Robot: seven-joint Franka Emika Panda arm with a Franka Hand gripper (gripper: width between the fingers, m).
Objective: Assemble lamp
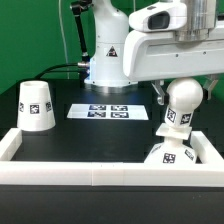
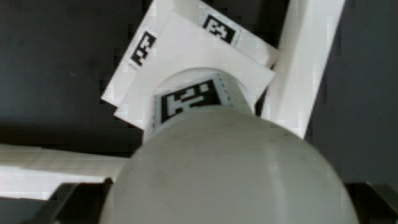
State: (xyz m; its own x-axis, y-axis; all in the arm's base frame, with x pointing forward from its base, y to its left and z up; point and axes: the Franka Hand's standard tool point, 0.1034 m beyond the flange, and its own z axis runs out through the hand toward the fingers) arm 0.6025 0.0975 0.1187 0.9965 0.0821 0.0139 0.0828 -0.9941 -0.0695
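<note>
The claw [image 1: 183, 86] is closed around the round top of the bulb [image 1: 183, 103], its jaws spread only as wide as the bulb itself, and it holds the bulb off the bench [image 1: 100, 135] at a slight tilt; the bulb's tagged neck points down at the base [image 1: 172, 154], which sits in the corner of the low white wall [image 1: 100, 172] on the exterior view's right; whether the neck already touches the base I cannot tell. The shade [image 1: 37, 105] stands upright well apart, on the exterior view's left, and the marker board [image 1: 105, 111] lies flat between the two. From the wrist view the bulb [image 2: 222, 165] fills only the lower part of the picture and its neck shows against the base [image 2: 187, 45], though exact alignment is hard to judge. The main risk, I think, is the tilt; if the neck comes down off-centre or skewed it may jam on the socket's edge instead of seating. A hard push could shove the light base against the wall or tip it; the smooth round bulb could also slip or turn in the claw.
</note>
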